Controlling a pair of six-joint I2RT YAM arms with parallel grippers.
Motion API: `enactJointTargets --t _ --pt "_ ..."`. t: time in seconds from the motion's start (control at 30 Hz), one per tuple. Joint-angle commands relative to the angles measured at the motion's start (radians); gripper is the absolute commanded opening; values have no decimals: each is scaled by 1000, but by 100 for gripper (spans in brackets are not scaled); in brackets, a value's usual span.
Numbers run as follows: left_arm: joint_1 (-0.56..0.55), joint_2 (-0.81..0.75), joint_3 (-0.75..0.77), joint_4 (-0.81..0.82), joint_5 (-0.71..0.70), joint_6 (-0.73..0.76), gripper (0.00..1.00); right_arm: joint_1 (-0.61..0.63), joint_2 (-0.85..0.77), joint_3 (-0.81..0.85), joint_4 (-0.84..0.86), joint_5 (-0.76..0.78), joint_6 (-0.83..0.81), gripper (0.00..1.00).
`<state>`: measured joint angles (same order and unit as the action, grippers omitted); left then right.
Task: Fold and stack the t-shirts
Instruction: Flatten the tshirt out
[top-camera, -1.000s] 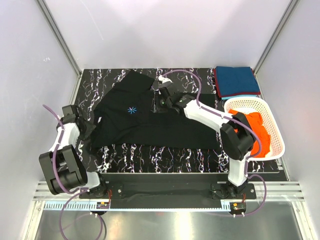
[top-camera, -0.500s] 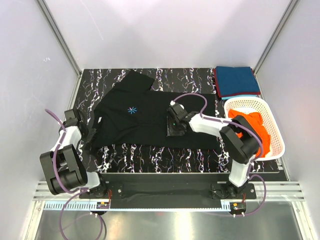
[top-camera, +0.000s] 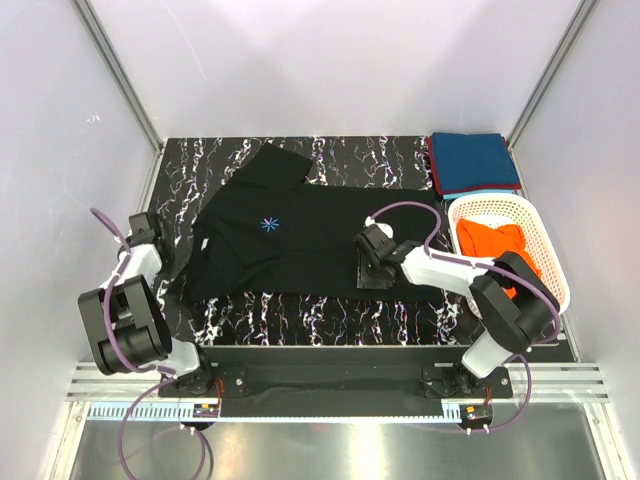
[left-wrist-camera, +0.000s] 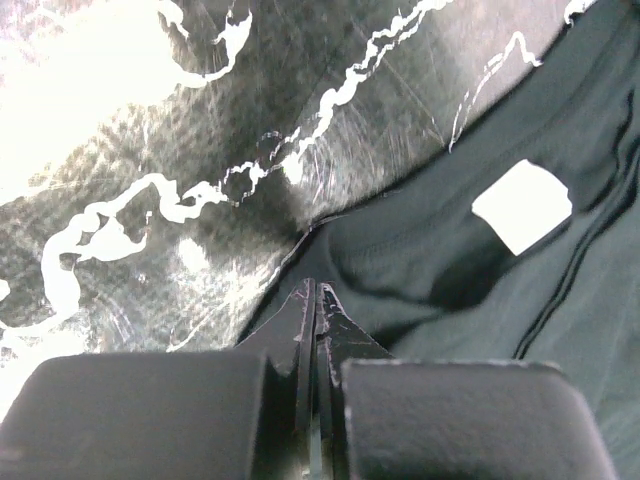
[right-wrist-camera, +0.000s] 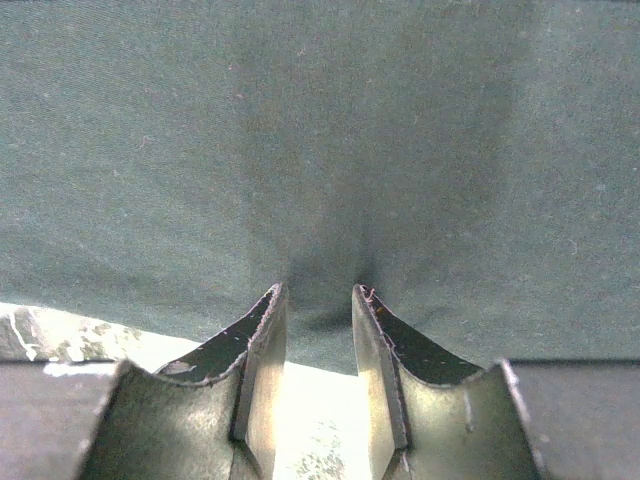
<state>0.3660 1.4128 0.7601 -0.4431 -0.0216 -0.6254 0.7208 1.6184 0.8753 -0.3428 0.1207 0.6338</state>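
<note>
A black t-shirt with a small blue emblem lies spread flat across the marbled table. My left gripper sits at its left edge. In the left wrist view the left gripper is shut, and the black t-shirt bunches right at its tips. My right gripper rests on the near hem. There the right gripper is open, with the hem of the black t-shirt between its fingertips. A teal-blue t-shirt lies folded on a dark red one at the back right. An orange t-shirt fills the basket.
The white lattice basket stands at the right edge, close to my right arm's elbow. A white label shows on the black fabric. Grey walls and metal posts enclose the table on three sides.
My left gripper has closed at the shirt's left edge. The right gripper has slid from the far middle of the shirt toward me to its near hem. The shirt has shifted slightly to the right.
</note>
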Motion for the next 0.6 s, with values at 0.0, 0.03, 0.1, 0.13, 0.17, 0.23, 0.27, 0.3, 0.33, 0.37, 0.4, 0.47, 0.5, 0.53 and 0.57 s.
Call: enactJointTargets --t 0.0,0.03,0.1,0.13,0.17,0.23,0.27,0.3,0.33,0.37,0.4,0.47,0.5,0.53,0.57 --pt "-10 29 51 7 -34 12 0 -1 -32 -32 -64 56 4 39" --pt "-15 31 56 3 -34 10 0 0 -41 -38 -67 56 6 39" --pt "-25 9 77 -25 -43 35 0 -1 -54 -44 -67 54 7 40" --pt "-33 -6 88 -38 -90 45 0 -1 -61 -47 -71 57 10 40" --pt "-45 -26 99 -55 -125 55 13 -3 -66 -47 -73 57 10 40" --pt "-47 -99 120 -95 -191 46 26 -1 -80 -47 -74 56 15 40" --pt "-47 -124 122 -112 -198 3 40 -3 -83 -47 -74 57 18 40" --pt "-47 -168 111 -147 -174 -31 46 -1 -87 -45 -74 60 21 40" --pt "-44 -187 105 -167 -147 -63 50 -3 -91 -44 -73 69 29 40" --pt "-38 -211 96 -192 -121 -126 50 -1 -91 -42 -74 71 30 40" --pt "-39 -219 96 -247 -103 -160 49 -1 -89 -42 -73 73 32 40" --pt "-39 -225 90 -308 -86 -280 48 0 -91 -39 -74 68 33 40" --pt "-39 -225 84 -368 -86 -327 48 -1 -95 -41 -71 68 35 40" --pt "-39 -222 73 -385 -74 -361 48 -1 -98 -42 -70 69 35 40" --pt "-39 -209 55 -396 -58 -405 48 -1 -101 -44 -71 73 32 40"
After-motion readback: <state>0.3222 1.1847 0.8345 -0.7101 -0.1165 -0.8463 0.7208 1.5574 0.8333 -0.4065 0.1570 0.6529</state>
